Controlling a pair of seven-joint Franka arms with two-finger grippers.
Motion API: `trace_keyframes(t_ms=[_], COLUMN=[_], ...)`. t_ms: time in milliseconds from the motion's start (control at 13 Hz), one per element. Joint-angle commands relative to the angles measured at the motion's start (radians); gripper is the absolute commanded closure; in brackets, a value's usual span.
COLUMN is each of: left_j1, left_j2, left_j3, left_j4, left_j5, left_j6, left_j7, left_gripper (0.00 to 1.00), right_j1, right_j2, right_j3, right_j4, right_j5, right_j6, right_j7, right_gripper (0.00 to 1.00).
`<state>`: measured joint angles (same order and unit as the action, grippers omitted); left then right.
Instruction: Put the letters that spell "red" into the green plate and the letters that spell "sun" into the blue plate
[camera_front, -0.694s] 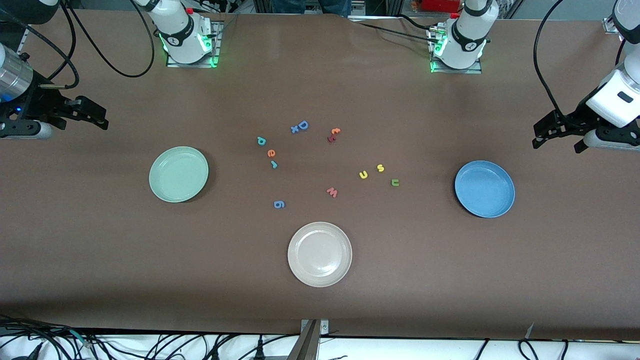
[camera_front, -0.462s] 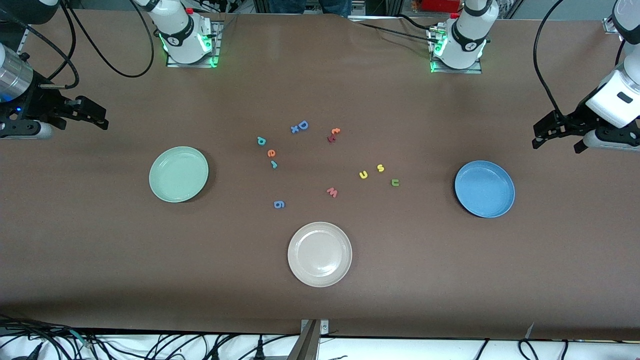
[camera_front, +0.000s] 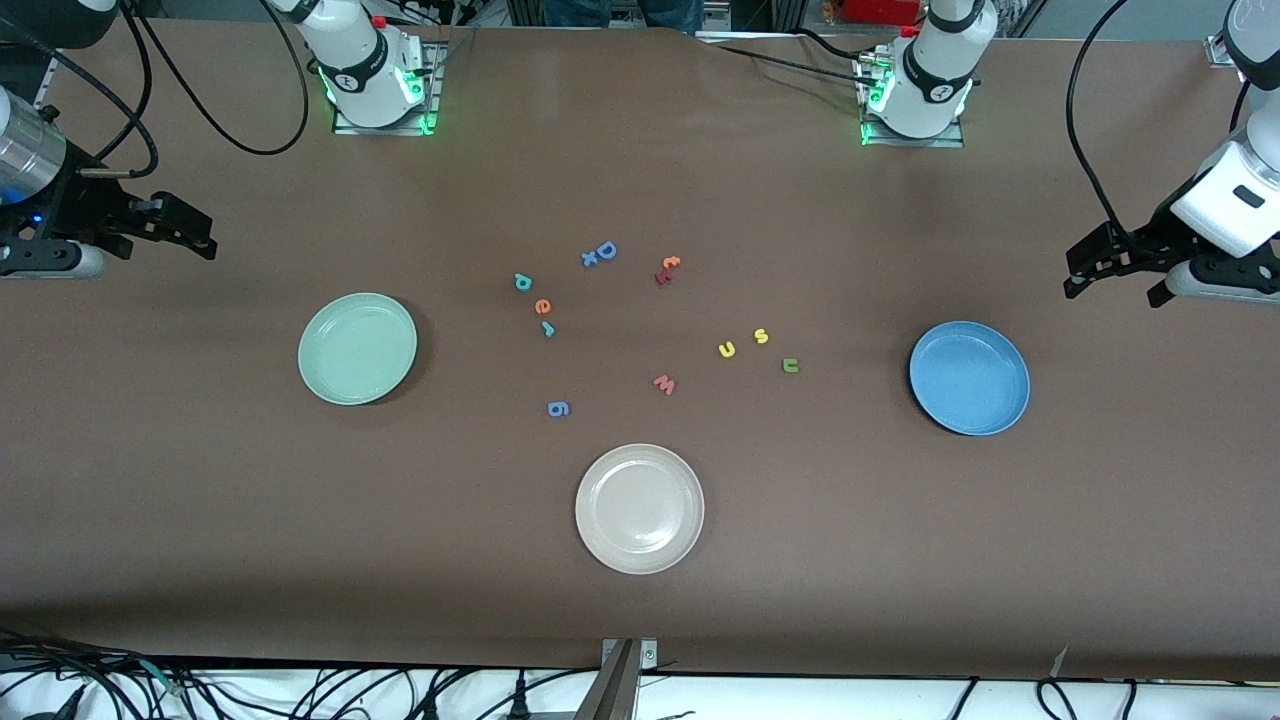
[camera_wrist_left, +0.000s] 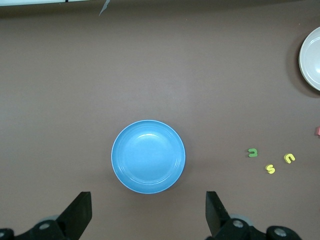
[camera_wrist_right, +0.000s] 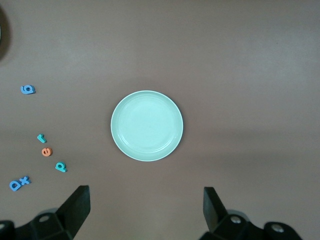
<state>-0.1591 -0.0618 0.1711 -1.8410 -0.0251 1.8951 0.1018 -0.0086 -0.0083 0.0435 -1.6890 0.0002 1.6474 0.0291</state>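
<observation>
The teal "d", orange "e" and small teal "r" lie in a short slanting row on the brown table, between the middle of the table and the green plate, which sits toward the right arm's end. The yellow "u", yellow "s" and green "n" lie loosely grouped toward the blue plate at the left arm's end. All six are flat foam shapes; both plates are round, smooth and shallow, with a faint gloss. The table covering is matte brown, slightly rumpled at its edge by the bases. Among the stray letters are a blue "D", a salmon "w" and a blue "g", with a beige plate nearest the camera. The left gripper waits over bare table near the blue plate, fingers spread and empty; the right gripper likewise near the green plate. Cables trail along the table's edges.
</observation>
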Motion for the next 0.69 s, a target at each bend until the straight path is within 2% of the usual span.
trace_keyframes(t_ms=[0, 617], left_j1=[-0.003, -0.005], left_j2=[0.014, 0.020], left_j3=[-0.001, -0.001], left_j4=[0.036, 0.046], left_j5=[0.027, 0.027], left_j6=[-0.027, -0.027], left_j7=[-0.011, -0.011], left_gripper=[0.00, 0.00], right_j1=[0.001, 0.001], right_j2=[-0.002, -0.002], right_j3=[-0.001, -0.001], right_j4=[0.006, 0.006], right_j5=[-0.006, -0.006], right_j6=[0.000, 0.000], right_j7=[-0.009, -0.009], right_gripper=[0.00, 0.00])
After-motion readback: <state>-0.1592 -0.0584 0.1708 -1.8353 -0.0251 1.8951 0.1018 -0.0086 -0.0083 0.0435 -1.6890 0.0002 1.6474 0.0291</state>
